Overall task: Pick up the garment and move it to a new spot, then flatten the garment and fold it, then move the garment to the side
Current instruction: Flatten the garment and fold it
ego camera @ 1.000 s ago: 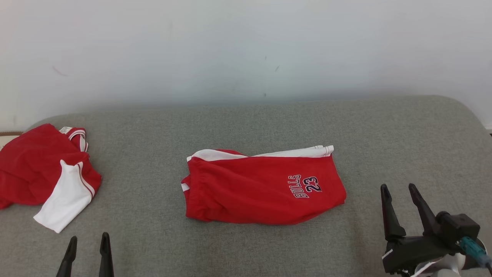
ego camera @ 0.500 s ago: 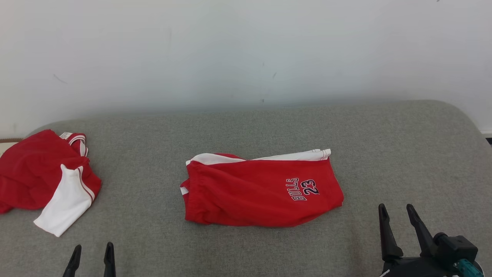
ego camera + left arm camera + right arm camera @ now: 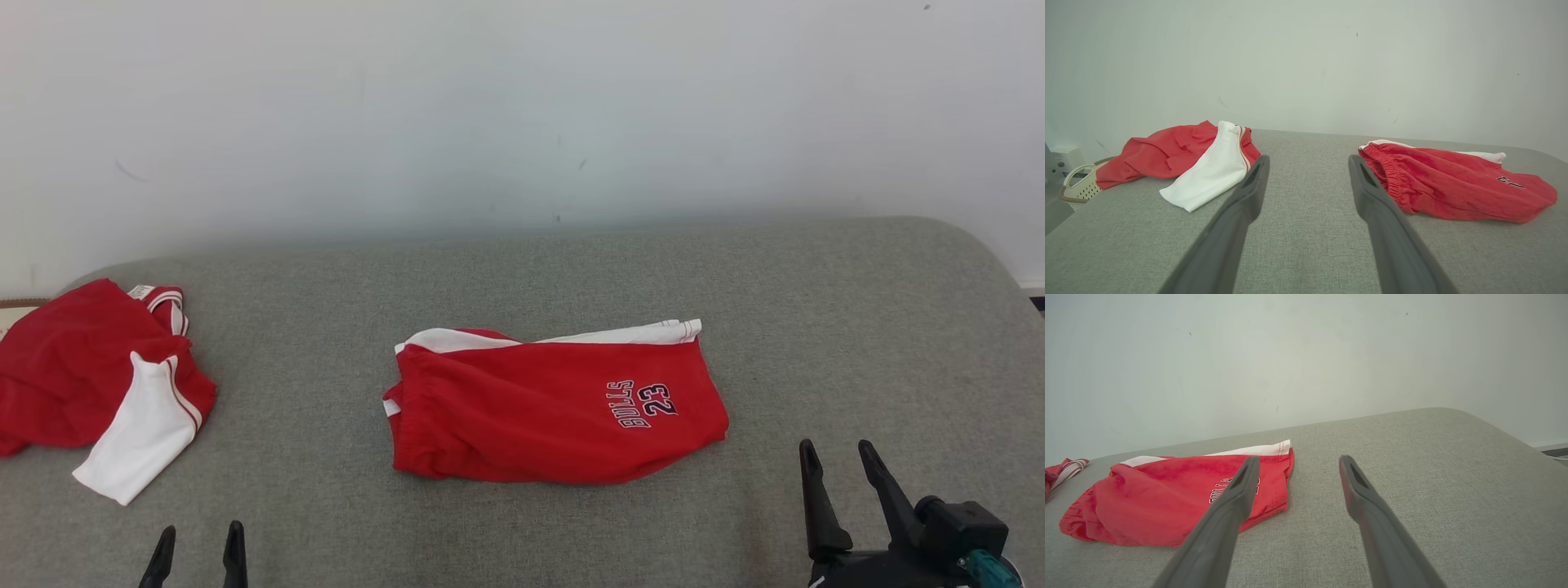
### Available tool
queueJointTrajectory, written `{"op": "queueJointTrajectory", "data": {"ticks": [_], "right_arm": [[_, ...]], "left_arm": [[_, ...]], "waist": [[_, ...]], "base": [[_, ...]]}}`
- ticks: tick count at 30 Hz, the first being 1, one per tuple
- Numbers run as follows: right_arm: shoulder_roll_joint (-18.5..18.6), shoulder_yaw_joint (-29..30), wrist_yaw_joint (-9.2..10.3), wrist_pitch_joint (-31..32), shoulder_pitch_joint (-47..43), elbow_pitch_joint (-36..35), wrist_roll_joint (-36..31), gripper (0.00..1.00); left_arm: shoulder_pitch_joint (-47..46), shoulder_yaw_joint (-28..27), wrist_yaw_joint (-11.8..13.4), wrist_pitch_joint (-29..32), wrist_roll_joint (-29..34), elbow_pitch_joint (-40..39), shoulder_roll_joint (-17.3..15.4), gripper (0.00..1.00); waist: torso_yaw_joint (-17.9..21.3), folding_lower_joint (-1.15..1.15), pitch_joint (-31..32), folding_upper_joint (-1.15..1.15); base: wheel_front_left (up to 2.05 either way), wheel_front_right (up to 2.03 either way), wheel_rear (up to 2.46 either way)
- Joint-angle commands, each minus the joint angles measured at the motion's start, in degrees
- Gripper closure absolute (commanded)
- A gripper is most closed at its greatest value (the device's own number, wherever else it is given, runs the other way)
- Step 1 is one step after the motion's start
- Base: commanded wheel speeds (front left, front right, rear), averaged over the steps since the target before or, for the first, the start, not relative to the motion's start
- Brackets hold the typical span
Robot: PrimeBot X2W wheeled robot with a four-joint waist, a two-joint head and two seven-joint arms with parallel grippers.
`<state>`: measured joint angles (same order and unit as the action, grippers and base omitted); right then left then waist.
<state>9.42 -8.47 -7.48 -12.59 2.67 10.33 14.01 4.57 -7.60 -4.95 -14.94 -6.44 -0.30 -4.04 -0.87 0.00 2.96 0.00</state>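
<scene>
The garment [image 3: 555, 404], red shorts with white side stripes and "BULLS 23" print, lies folded in the middle of the grey table [image 3: 522, 278]. In the left wrist view the shorts [image 3: 1453, 183] lie right of the fingers, and in the right wrist view the same shorts [image 3: 1175, 498] lie to the left. My left gripper [image 3: 198, 535] stands open at the lower left, above bare cloth, with nothing between its fingers. At the lower right my right gripper [image 3: 835, 452] is open too, empty, a short way right of the shorts' hem.
A second red and white garment [image 3: 98, 384] lies crumpled at the table's left edge. A pale basket [image 3: 1081, 185] stands beyond that edge. A white wall [image 3: 522, 114] rises behind the table. The table's right corner [image 3: 971, 245] is rounded.
The camera has tilted, so the whole picture sits lower. Both grippers have drawn back toward the near edge, away from the shorts, still open. The shorts have not moved.
</scene>
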Motion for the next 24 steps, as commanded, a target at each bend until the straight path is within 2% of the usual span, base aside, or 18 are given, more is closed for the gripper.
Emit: {"op": "queueJointTrajectory", "data": {"ticks": [1,16,24], "right_arm": [[-0.1,-0.18,-0.03,0.11,-0.75,-0.05,-0.01,0.0],[0.28,0.06,-0.03,0.31,-0.27,0.02,0.23,0.0],[1.29,-1.16,-0.03,1.72,3.13,2.72,0.35,0.0]], "left_arm": [[0.86,-0.26,-0.09,-0.14,0.16,0.14,-0.08,0.0],[0.86,-0.46,-0.22,-0.14,0.36,-0.25,0.09,0.0],[0.0,-0.3,0.13,-0.14,0.49,-0.04,0.28,0.0]], "waist": [[0.03,0.0,0.05,0.0],[0.07,0.0,-0.28,0.0],[-0.47,0.0,-0.69,0.0]], "base": [[0.0,0.0,0.0],[0.0,0.0,0.0],[0.0,0.0,0.0]]}}
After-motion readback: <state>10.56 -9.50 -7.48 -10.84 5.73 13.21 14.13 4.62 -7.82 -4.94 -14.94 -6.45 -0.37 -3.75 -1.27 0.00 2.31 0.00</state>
